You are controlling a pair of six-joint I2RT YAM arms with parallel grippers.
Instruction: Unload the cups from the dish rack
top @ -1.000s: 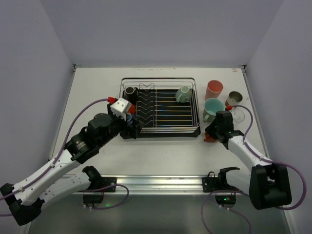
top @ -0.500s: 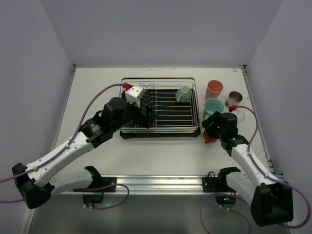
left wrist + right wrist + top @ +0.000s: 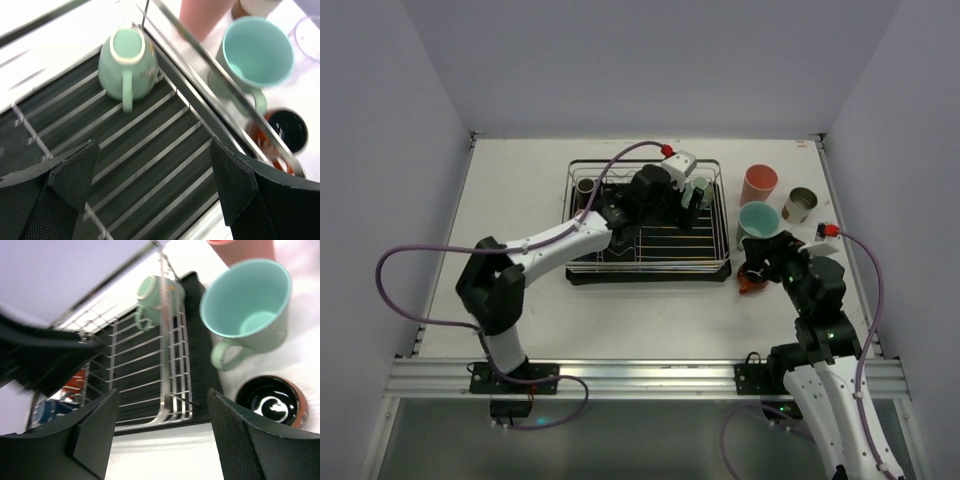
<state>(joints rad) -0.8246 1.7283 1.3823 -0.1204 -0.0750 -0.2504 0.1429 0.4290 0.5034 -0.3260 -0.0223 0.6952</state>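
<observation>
Freeing the orange cup (image 3: 272,400), our right end effector (image 3: 162,425) parts; our left end effector (image 3: 152,175), spread wide, now targets the mint mug (image 3: 127,60) in the dish rack (image 3: 650,263).

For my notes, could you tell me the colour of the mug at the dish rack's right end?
Mint green; the mug shows best in left wrist view.

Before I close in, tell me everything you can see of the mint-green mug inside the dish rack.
The mint-green mug looks like glazed ceramic, with a paler rim and small brownish marks on its side. It stands upside down on the wires in the far right corner of the dish rack, mouth facing away from the open left hand, loop handle pointing toward it. The hand is not touching it.
</observation>
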